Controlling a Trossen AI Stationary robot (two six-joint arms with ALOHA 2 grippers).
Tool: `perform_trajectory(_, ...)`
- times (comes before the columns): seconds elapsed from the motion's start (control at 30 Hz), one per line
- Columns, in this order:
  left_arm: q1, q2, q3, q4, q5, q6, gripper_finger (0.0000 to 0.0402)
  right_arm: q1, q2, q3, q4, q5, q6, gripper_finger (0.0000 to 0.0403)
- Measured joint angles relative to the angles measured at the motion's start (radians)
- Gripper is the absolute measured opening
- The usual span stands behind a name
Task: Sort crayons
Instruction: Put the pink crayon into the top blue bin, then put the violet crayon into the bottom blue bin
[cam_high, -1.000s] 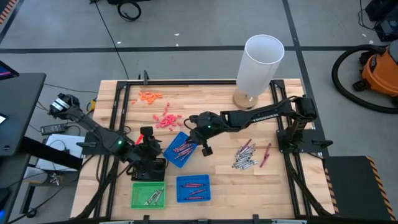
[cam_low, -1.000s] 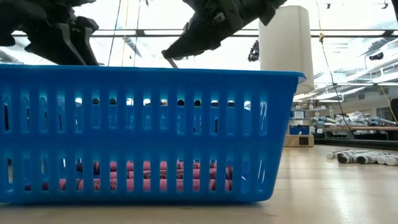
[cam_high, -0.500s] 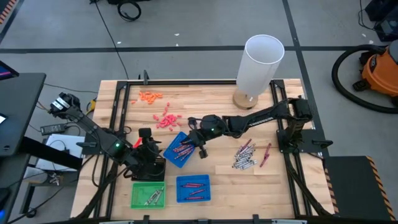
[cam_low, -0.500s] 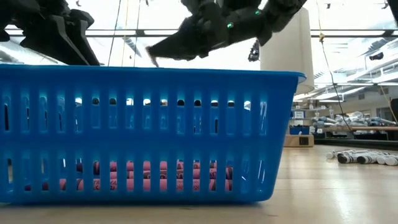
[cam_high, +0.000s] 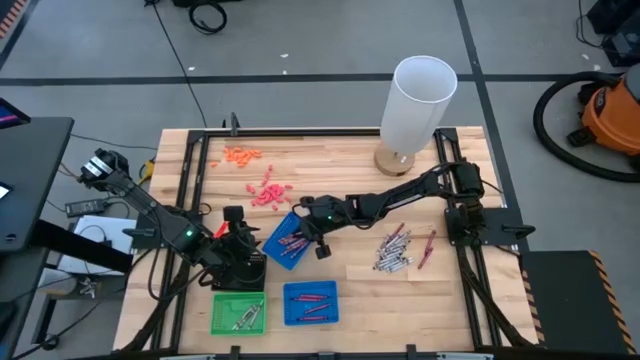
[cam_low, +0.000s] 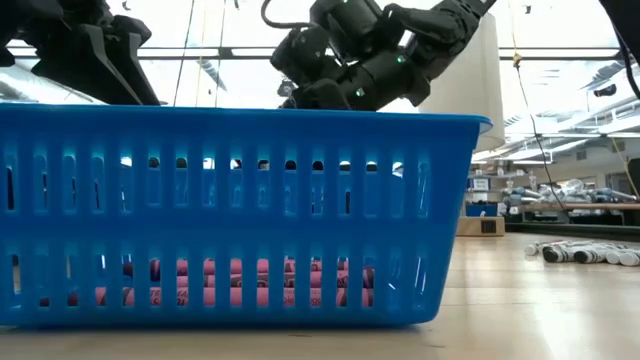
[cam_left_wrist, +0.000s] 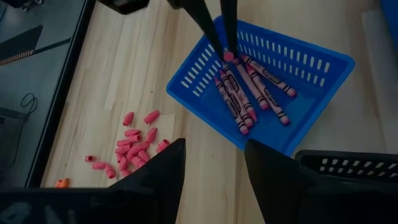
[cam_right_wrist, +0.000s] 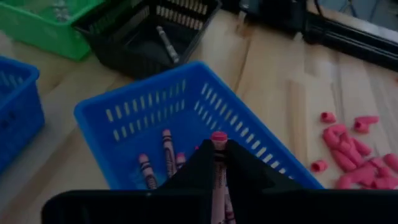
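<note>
At centre frame in your overhead view, the right gripper (cam_high: 305, 226) reaches into the tilted blue tray (cam_high: 281, 245), jaws pinched narrow on a red crayon (cam_right_wrist: 217, 163) above those already inside. Left of it, the left gripper (cam_high: 236, 228) hangs, jaws part open. Grey crayons (cam_high: 392, 255) lie loose on the table (cam_high: 360, 300), right of centre.

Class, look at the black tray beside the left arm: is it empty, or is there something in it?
Not empty. The black tray holds one crayon, lying on its floor.
</note>
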Motion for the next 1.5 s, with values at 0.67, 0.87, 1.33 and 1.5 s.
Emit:
perform_trajectory(0.67, 0.005, 0.0, 0.0, 0.03, -0.007, 0.057, 0.0176, -0.015, -0.023, 0.0, -0.043, 0.018, -0.006, 0.0111)
perform_trajectory(0.87, 0.021, 0.0, 0.0, 0.045, -0.01, 0.092, 0.0176, -0.019, -0.081, 0.0, -0.102, 0.067, -0.04, 0.0112)
perform_trajectory(1.33, 0.041, 0.0, 0.0, 0.042, -0.011, 0.098, 0.0176, -0.019, -0.216, 0.0, -0.389, 0.296, -0.038, 0.0111)
perform_trajectory(1.5, 0.046, 0.0, 0.0, 0.049, -0.014, 0.083, 0.0176, -0.019, -0.252, 0.0, -0.544, 0.322, 0.014, 0.0111)
